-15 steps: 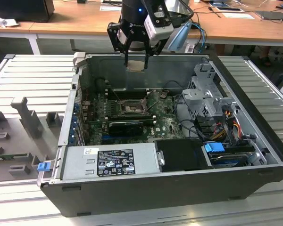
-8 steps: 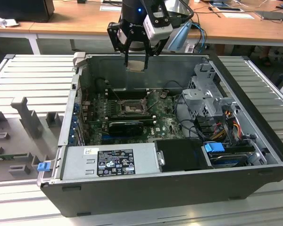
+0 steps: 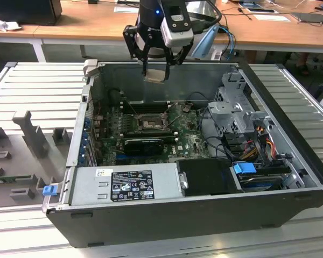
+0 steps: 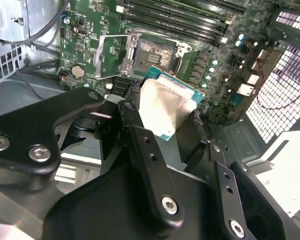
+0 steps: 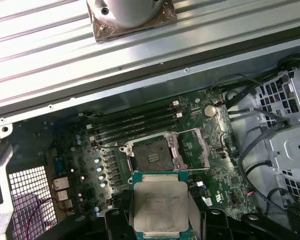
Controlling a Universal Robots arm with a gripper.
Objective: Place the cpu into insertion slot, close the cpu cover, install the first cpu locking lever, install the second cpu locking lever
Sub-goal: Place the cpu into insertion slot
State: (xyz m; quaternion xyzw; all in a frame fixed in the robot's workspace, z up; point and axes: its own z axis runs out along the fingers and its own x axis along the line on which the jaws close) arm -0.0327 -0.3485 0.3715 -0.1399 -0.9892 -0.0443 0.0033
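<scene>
My gripper (image 3: 155, 69) hangs above the open computer case (image 3: 269, 209), shut on the cpu (image 3: 155, 74), a flat silvery-beige square chip. In both wrist views the cpu (image 4: 167, 107) (image 5: 160, 205) sits flat between the black fingers (image 4: 135, 135) (image 5: 206, 220), well above the motherboard. The insertion slot (image 3: 149, 124) (image 4: 152, 52) (image 5: 151, 156) lies below it, a dark square socket with nothing in it. The cpu cover (image 5: 200, 147) (image 4: 107, 57) is swung open beside the socket.
Long black memory slots (image 5: 135, 122) run beside the socket. A black graphics card (image 3: 144, 144) lies on the socket's near side in the exterior view. A grey power supply (image 3: 126, 185) fills the case's front, with a drive cage (image 3: 234, 107) and cables (image 3: 258, 145) at the exterior view's right.
</scene>
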